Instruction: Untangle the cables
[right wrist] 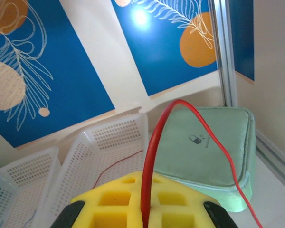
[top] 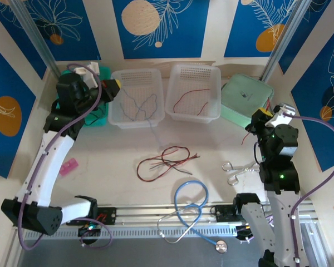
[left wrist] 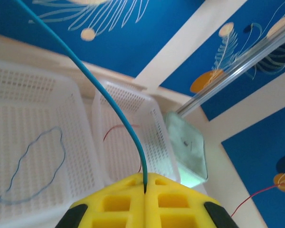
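Note:
A loose tangle of red and black cables (top: 166, 161) lies in the middle of the table. My left gripper (top: 114, 87) is raised at the left white basket (top: 134, 119); its yellow jaws (left wrist: 146, 183) are shut on a thin teal-blue cable (left wrist: 118, 108) that arcs up and away. A pale grey-blue cable (left wrist: 38, 156) lies in that basket. My right gripper (top: 261, 118) is up beside the mint case (top: 247, 94), shut (right wrist: 145, 179) on a red cable (right wrist: 154, 142) that loops over and falls to the right. Another red cable (top: 192, 95) lies in the right basket (top: 192, 114).
A blue-tubed stethoscope (top: 189, 203) lies at the near edge, over the rail. Metal scissors (top: 237, 168) sit near the right arm. A small pink object (top: 69, 166) lies at the left, and a green item (top: 103, 75) sits behind the left arm.

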Robot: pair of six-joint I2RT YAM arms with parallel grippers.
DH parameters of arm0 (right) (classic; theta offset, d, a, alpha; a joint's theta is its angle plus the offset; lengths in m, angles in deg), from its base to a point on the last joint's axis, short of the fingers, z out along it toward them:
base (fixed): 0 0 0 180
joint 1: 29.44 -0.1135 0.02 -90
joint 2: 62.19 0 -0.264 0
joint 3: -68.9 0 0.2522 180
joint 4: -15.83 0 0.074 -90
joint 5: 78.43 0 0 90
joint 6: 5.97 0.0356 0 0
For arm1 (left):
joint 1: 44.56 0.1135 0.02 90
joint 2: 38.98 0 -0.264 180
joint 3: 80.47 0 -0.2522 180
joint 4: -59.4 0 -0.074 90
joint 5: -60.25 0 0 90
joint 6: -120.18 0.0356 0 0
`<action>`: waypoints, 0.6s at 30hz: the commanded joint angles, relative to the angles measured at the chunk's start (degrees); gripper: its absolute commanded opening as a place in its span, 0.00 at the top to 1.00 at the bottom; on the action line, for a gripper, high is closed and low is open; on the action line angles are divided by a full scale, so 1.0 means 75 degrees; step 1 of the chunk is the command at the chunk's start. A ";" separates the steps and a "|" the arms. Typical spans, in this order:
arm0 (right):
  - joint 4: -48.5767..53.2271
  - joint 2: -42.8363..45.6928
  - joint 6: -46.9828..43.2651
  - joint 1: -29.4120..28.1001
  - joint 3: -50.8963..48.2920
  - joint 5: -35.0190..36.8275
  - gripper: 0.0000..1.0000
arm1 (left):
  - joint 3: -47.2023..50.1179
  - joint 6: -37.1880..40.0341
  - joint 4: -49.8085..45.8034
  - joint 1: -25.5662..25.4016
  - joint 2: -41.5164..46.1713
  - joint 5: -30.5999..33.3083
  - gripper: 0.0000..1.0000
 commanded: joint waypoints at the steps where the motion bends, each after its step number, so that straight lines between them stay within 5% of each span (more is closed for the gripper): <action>1: -0.0231 0.0021 0.0119 0.0046 0.0337 -0.0469 1.00 | -0.0492 -0.0163 0.1019 0.0050 -0.0446 0.0246 1.00; 18: -0.0046 -0.0154 0.1024 -0.0083 0.0656 -0.1519 1.00 | -0.4472 0.0422 0.0860 0.0058 -0.3867 0.0429 1.00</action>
